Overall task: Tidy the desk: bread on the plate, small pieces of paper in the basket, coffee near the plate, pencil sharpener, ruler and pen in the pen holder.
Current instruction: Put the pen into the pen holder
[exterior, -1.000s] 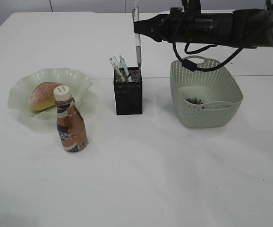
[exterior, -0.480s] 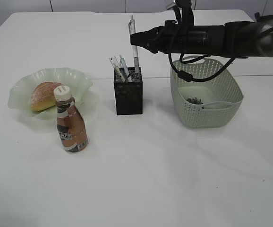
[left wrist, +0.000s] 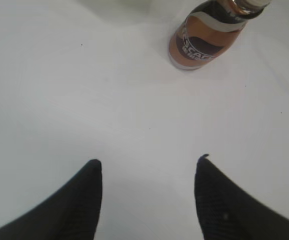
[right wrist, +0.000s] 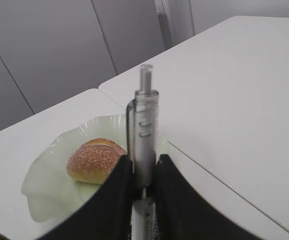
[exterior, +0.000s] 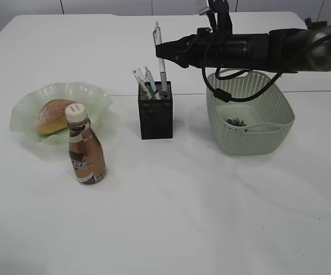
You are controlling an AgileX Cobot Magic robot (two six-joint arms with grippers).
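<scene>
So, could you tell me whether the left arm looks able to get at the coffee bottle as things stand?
Probably yes. The left claw is open and empty, and only bare table lies between it and the coffee bottle ahead. The right claw is away over the pen holder.

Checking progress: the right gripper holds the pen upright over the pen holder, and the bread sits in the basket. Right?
Not quite. The bread sits on the plate, as the exterior view shows. The right gripper does hold the pen upright over the pen holder.

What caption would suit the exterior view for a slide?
Right hand lowers a pen into the black pen holder, between the plated bread and the basket.
</scene>
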